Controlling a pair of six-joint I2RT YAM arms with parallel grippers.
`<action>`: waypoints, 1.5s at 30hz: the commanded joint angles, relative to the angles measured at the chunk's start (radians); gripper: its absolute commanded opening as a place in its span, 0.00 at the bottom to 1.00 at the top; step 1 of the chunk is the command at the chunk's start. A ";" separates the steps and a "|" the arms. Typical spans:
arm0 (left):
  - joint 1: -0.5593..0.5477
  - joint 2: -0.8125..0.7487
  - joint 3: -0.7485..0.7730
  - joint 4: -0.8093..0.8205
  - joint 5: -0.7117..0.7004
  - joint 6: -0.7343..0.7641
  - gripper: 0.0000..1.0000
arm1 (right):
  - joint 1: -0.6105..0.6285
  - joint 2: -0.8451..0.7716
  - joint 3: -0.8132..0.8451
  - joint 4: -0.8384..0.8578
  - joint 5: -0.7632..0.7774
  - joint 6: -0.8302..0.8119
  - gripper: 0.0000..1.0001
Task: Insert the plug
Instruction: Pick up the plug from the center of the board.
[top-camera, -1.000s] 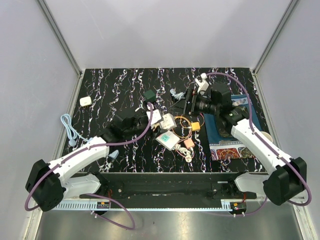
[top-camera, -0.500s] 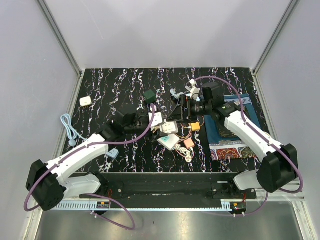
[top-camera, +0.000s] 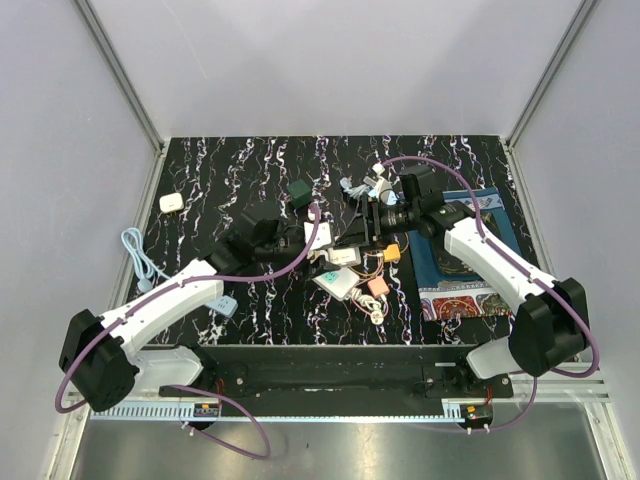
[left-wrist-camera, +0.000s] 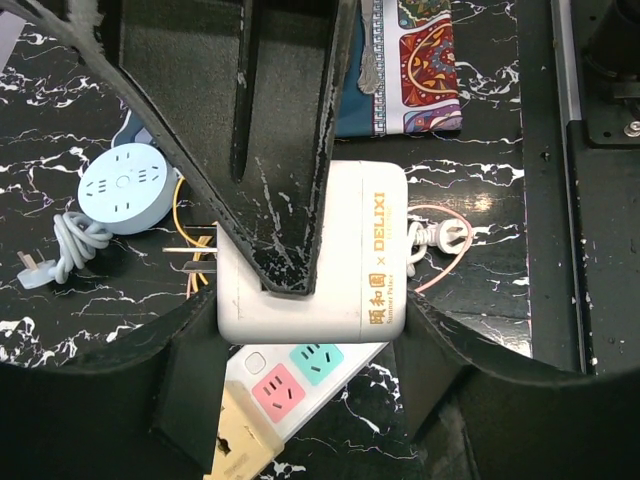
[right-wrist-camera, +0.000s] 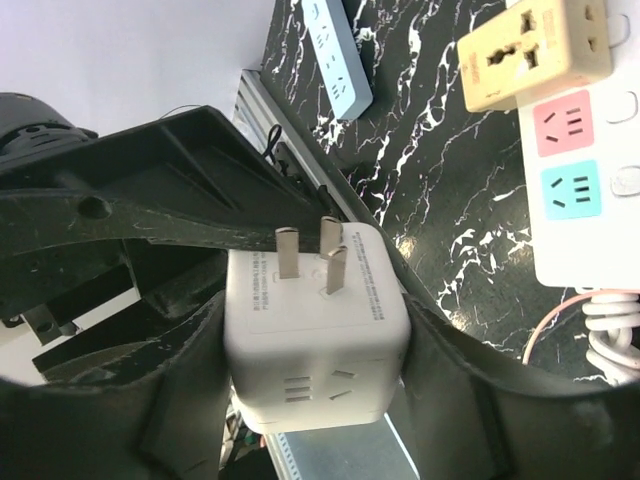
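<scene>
Black marbled table (top-camera: 220, 170) lies below. The right wrist view shows plainly the white three-pin plug (right-wrist-camera: 312, 310), clamped between the fingers of the right gripper (right-wrist-camera: 315, 350). The left wrist view shows the left gripper (left-wrist-camera: 310, 318) holding a DELIXI socket block (left-wrist-camera: 345, 250).

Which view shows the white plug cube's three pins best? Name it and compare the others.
Right wrist: the white plug cube faces the camera, all three pins clear. Left wrist shows its branded side, pins edge-on and partly hidden. Top external: pins too small to see.
</scene>
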 joint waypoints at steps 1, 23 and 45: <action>0.003 -0.008 0.048 0.060 -0.010 0.025 0.37 | 0.000 -0.011 0.048 0.004 -0.024 -0.003 0.39; -0.029 -0.209 -0.364 0.736 -0.477 -0.577 0.99 | 0.000 -0.301 -0.294 0.527 0.477 0.570 0.00; -0.173 0.105 -0.224 1.074 -0.529 -0.631 0.99 | 0.008 -0.521 -0.505 0.584 0.752 0.853 0.04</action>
